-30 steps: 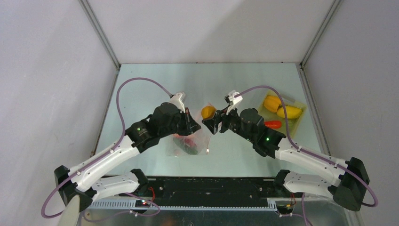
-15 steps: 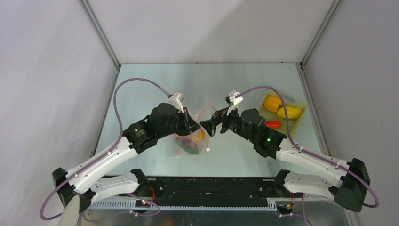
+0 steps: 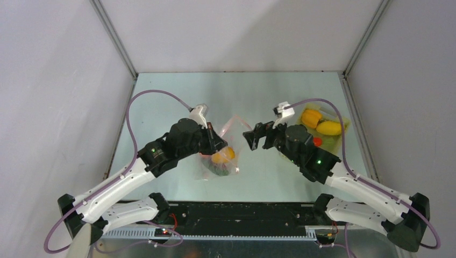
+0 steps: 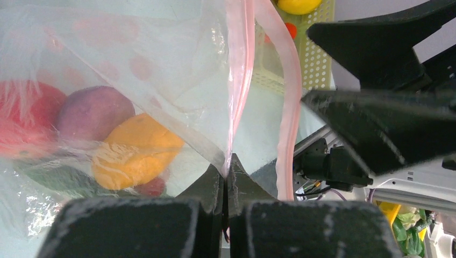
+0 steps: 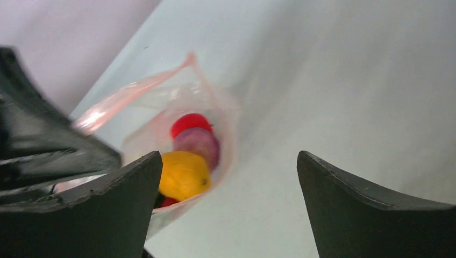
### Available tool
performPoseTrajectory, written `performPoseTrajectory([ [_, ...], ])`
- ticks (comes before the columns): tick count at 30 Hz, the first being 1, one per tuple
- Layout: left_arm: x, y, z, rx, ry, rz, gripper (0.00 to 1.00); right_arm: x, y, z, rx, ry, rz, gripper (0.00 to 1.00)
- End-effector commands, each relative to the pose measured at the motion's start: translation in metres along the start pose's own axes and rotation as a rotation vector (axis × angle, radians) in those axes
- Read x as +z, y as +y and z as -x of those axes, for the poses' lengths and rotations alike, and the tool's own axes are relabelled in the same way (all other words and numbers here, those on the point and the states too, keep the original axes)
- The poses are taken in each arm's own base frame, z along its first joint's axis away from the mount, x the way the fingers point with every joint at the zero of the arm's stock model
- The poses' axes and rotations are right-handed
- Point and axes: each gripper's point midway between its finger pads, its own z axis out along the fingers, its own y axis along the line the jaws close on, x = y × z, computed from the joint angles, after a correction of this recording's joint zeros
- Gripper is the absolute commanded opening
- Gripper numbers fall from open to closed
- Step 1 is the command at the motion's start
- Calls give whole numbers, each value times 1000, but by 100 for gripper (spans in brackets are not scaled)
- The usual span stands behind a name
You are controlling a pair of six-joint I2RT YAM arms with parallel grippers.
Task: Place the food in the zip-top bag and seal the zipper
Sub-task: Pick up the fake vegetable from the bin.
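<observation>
The clear zip-top bag with pink dots hangs open from my left gripper, which is shut on its pink zipper edge. Inside lie an orange pepper, a purple onion, a red piece and a green vegetable. The right wrist view shows the orange pepper and onion in the bag. My right gripper is open and empty, right of the bag's mouth. Yellow peppers and a red piece remain in the basket.
A pale-yellow perforated basket stands at the right of the table, behind my right arm. Grey walls enclose the table on three sides. Purple cables loop over both arms.
The orange pepper has dropped from my right gripper into the bag. My right gripper has opened and drawn back to the right, away from the bag's mouth. The left gripper keeps hold.
</observation>
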Motion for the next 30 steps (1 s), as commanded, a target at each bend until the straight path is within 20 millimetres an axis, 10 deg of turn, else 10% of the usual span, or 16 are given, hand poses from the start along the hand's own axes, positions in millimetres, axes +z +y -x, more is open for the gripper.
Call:
performPoseTrajectory([
  [1, -5, -1, 7, -12, -37, -9, 0, -24, -50, 23, 69, -43, -221, 99],
  [14, -1, 1, 5, -14, -31, -3, 0, -120, -215, -23, 470, -11, -956, 100],
  [30, -3, 10, 6, -1, -41, 43, 0, -103, -296, -91, 625, 128, -1156, 97],
])
